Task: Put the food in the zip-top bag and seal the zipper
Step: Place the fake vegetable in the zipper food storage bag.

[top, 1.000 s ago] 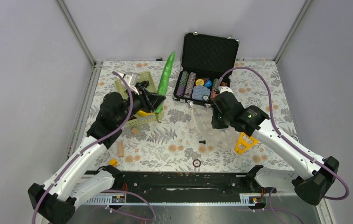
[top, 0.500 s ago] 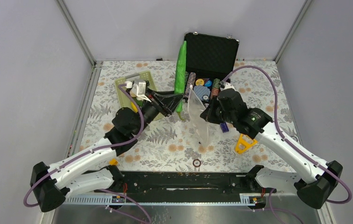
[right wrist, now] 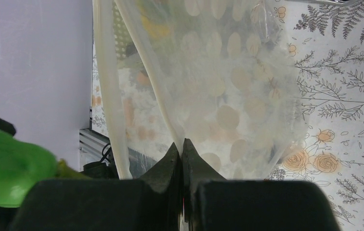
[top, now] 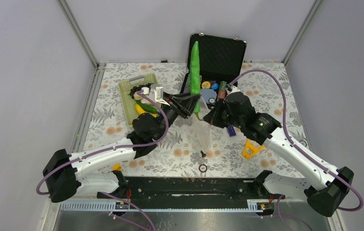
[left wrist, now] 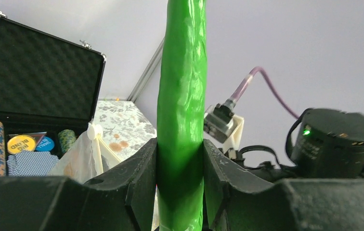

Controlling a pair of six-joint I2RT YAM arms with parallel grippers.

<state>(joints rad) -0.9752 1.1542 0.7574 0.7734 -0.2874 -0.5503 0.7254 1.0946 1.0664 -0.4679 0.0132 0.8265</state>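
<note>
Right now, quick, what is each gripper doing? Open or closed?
Left gripper: closed on the long green toy vegetable.
Right gripper: closed, pinching the zip-top bag.

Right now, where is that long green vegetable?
In the top view, the green cucumber stands upright in the left gripper near mid-table, in front of the open black case and just left of the dotted bag pinched by the right gripper.

The yellow disc [left wrist: 20, 143] reads "BIG BLIND".
</note>
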